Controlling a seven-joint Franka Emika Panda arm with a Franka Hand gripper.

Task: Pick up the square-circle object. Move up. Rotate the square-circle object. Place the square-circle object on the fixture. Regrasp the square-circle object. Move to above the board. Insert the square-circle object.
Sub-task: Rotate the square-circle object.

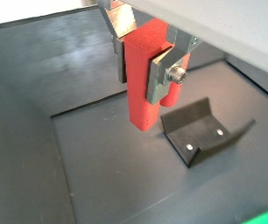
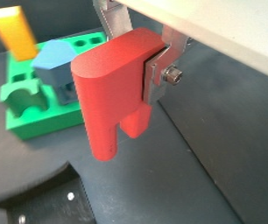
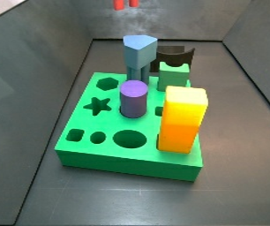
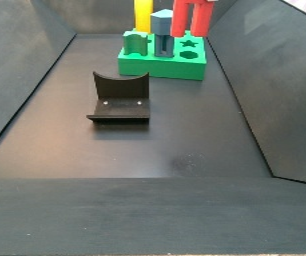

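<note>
Two silver gripper jaws around matte red square-circle object

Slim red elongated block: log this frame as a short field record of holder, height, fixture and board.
holder: pincer shut on the slim red elongated block, silver finger plates either side
height: block hangs clear of the dark floor, long axis vertical
fixture: dark U-shaped bracket bare on the floor beside the block
board: bright green slab holds a purple cylinder, a blue-grey peg and a yellow block
</note>
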